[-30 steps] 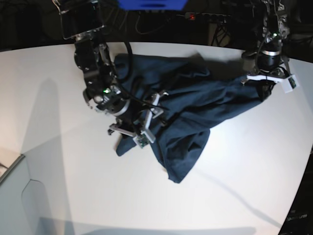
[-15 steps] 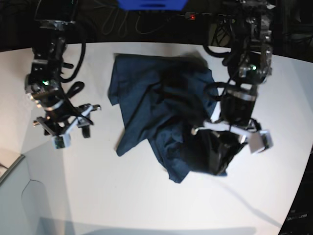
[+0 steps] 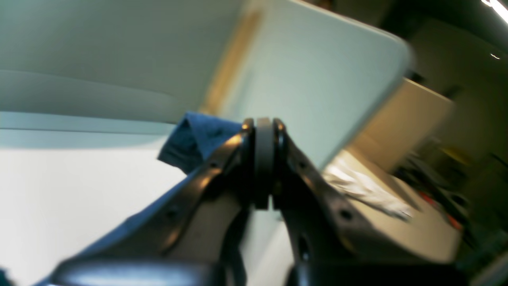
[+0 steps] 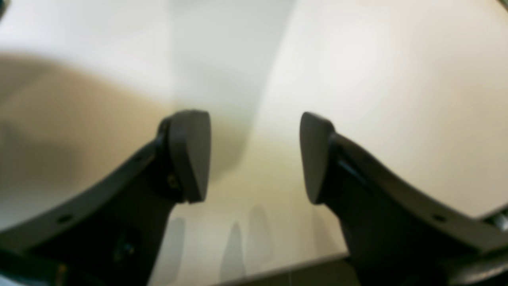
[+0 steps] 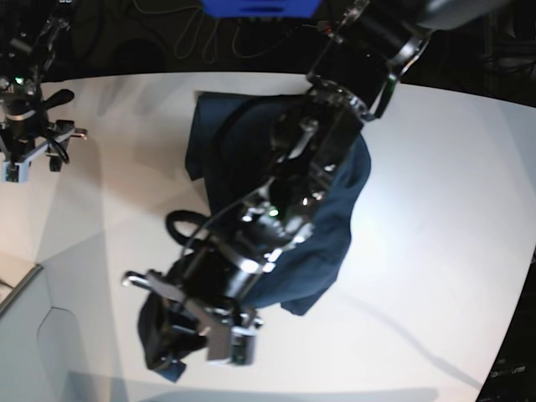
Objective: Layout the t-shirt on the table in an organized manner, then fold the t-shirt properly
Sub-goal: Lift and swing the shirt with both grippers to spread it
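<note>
The dark navy t-shirt [image 5: 219, 138] lies crumpled on the white table [image 5: 427, 276], partly hidden under my left arm. My left arm reaches across it to the front left. My left gripper [image 5: 172, 335] is shut on a fold of the t-shirt and holds the cloth high over the table. In the left wrist view the left gripper [image 3: 264, 127] has its jaws pressed together, with navy cloth [image 3: 198, 139] beside and under them. My right gripper [image 5: 32, 163] is open and empty at the far left, away from the shirt. The right wrist view shows the right gripper [image 4: 254, 155] over bare table.
A light grey panel [image 5: 33, 352] sits at the table's front left corner, close to the left gripper. A blue object [image 5: 260, 7] and cables lie behind the table's back edge. The curved table edge runs down the right side.
My left arm has swung from the right side across the shirt to the front left, dragging cloth with it. My right arm has pulled back farther to the far left, gripper open.
</note>
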Controlling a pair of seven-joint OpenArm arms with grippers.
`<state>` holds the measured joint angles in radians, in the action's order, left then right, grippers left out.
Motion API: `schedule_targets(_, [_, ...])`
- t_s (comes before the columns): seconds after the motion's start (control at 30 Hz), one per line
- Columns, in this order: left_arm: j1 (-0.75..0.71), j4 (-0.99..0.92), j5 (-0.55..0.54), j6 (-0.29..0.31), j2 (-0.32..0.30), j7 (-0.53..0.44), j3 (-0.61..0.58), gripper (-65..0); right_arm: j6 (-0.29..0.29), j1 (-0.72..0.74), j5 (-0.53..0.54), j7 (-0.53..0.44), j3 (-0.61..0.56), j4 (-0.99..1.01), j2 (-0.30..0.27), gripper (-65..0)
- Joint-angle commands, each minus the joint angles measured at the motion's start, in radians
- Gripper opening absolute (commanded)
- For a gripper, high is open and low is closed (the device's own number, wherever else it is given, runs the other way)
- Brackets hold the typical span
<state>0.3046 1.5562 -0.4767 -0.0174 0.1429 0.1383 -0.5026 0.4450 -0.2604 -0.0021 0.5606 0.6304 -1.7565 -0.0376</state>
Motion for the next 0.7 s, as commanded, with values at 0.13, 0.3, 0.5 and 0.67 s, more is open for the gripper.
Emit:
schedule_targets(0.13, [0.163,-0.113,-0.015,0.004,0.014,-0.090,-0.115,-65.0,0.008,-0.027,0.007,-0.021,0.047,-0.036,0.049,-29.0])
schedule_targets(0.3, [0.278,-0.273,-0.015,0.004,0.014,-0.246,-0.264,-63.9,0.008,-0.050,0.007,-0.021,0.039,-0.073,0.104,-29.0])
schedule_targets(0.5, [0.239,-0.465,-0.011,0.004,0.014,-0.259,-0.322,-37.1,0.008,-0.063,0.007,-0.021,0.038,-0.101,0.144,-29.0])
schedule_targets(0.67, [0.150,-0.489,-0.009,0.012,0.010,-0.262,-0.319,-23.5,0.008,-0.064,0.007,-0.021,0.038,-0.099,0.172,-29.0])
